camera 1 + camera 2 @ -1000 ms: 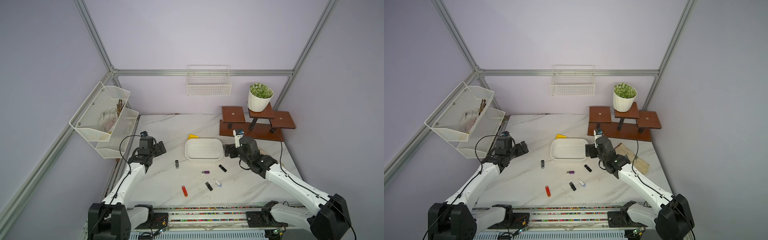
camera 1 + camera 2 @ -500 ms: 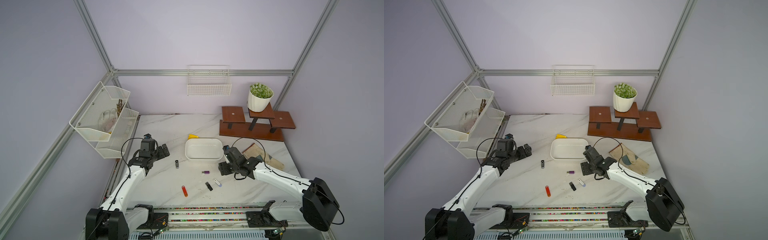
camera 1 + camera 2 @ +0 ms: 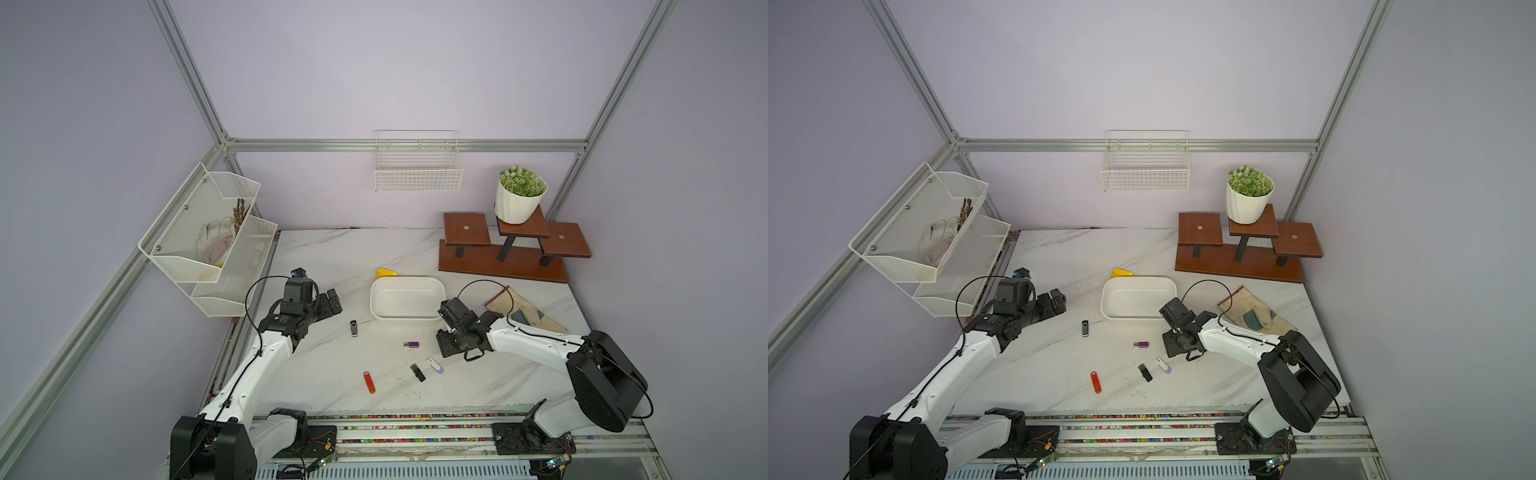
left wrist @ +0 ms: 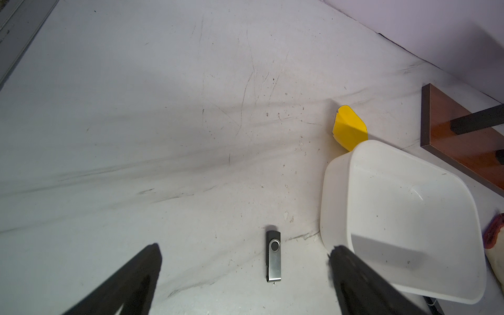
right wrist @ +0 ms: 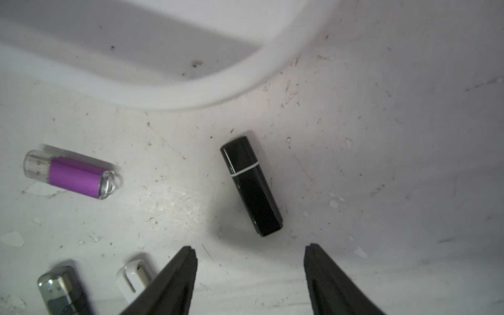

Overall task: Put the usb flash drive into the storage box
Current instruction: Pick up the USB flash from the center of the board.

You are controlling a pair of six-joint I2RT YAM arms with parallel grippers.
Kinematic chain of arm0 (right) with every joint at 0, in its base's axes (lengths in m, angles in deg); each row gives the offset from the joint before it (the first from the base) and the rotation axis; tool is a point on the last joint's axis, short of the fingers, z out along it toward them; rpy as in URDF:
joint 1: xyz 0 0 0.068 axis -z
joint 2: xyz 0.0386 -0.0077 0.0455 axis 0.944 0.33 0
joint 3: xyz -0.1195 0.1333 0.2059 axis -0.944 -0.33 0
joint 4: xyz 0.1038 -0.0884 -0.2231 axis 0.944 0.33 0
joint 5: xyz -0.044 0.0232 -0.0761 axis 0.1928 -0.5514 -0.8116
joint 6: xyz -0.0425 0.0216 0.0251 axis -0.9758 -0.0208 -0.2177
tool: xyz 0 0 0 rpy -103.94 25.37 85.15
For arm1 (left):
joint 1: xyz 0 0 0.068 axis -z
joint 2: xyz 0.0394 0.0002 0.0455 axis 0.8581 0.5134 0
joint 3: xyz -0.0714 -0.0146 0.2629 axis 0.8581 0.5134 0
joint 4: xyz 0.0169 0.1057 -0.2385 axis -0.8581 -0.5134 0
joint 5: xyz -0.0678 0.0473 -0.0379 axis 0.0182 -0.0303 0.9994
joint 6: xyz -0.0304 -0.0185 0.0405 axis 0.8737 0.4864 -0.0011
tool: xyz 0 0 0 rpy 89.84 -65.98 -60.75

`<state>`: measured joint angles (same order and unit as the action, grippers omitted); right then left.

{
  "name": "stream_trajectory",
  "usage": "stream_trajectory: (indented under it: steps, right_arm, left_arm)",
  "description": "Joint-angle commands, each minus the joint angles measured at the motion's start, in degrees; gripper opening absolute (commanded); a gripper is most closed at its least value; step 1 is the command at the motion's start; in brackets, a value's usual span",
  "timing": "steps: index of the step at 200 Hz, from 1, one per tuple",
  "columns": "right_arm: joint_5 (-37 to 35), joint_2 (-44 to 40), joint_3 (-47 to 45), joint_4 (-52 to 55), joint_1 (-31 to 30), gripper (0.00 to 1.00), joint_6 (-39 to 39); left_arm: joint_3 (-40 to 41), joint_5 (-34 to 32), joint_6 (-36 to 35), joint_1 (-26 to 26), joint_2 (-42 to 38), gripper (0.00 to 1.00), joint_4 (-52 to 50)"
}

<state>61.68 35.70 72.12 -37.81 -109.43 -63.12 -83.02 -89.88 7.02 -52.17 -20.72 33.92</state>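
The storage box (image 3: 376, 305) (image 3: 1106, 305) is a shallow white tub at mid-table. My right gripper (image 3: 445, 345) (image 5: 250, 247) hangs low just in front of its right corner, jaws open and empty. A black usb flash drive with a white stripe (image 5: 251, 185) lies just past those fingertips, hidden under the gripper in both top views. My left gripper (image 3: 332, 301) (image 4: 244, 246) is wide open above the table, left of the box. A black-and-silver swivel drive (image 3: 353, 328) (image 4: 273, 256) lies ahead of it, untouched.
More drives lie in front of the box: purple (image 3: 411, 344) (image 5: 72, 176), white (image 3: 434, 365), black (image 3: 417, 372), red (image 3: 369, 382). A yellow piece (image 3: 386, 273) sits behind the box, a glove (image 3: 528, 311) to its right, and a wooden stand (image 3: 507, 257) with a plant pot (image 3: 519, 199) farther back.
My right arm has dropped from beside the box down to the table in front of it, and its jaws have narrowed. The left gripper has shifted a little toward the box.
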Motion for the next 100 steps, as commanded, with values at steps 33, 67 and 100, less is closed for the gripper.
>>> stream_trajectory:
  steps: [33,67,100]
  right_arm:
    - [-1.9,4.2,1.5,-4.8,-0.3,0.67,-2.0]
    - [-2.4,5.3,1.6,-7.0,-0.3,0.67,-2.8]
    - [-2.0,4.6,0.8,-9.1,-0.3,0.67,-2.5]
  left_arm:
    - [0.7,-0.5,0.4,0.4,-0.1,1.0,0.3]
    - [0.7,-0.9,0.1,0.4,0.0,1.0,0.2]
    - [0.7,-1.1,-0.1,0.5,0.2,1.0,0.2]
